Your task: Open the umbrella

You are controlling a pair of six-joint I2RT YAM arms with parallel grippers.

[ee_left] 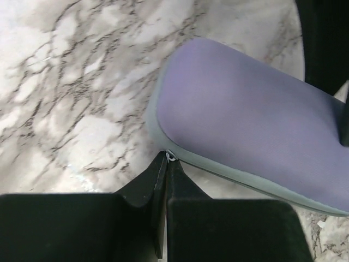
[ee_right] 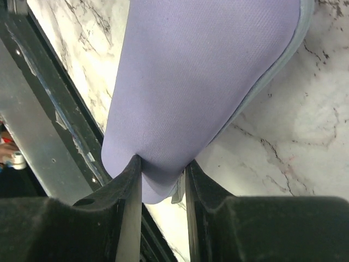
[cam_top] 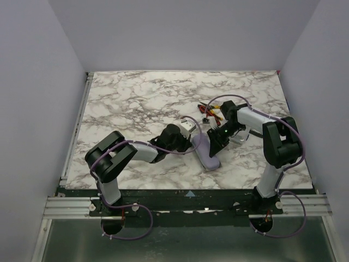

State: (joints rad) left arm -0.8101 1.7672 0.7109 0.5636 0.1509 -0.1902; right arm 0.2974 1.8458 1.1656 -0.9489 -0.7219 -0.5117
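Note:
The umbrella is out of view. A closed lavender oval hard-shell case [cam_top: 205,154] lies on the marble table between the two arms. In the left wrist view the case [ee_left: 251,125] has a grey zip seam, and my left gripper [ee_left: 166,161] is shut on the small metal zipper pull [ee_left: 170,156] at its rounded end. In the top view the left gripper [cam_top: 194,142] sits at the case's far-left side. My right gripper [ee_right: 162,170] is shut on the case's narrow end [ee_right: 202,82], one finger on each side. In the top view the right gripper [cam_top: 216,144] is over the case.
Red-and-yellow-handled pliers [cam_top: 210,115] lie just behind the right wrist. The table's dark front rail [ee_right: 54,125] runs close to the case's near end. Grey walls enclose the marble table [cam_top: 136,98] on three sides.

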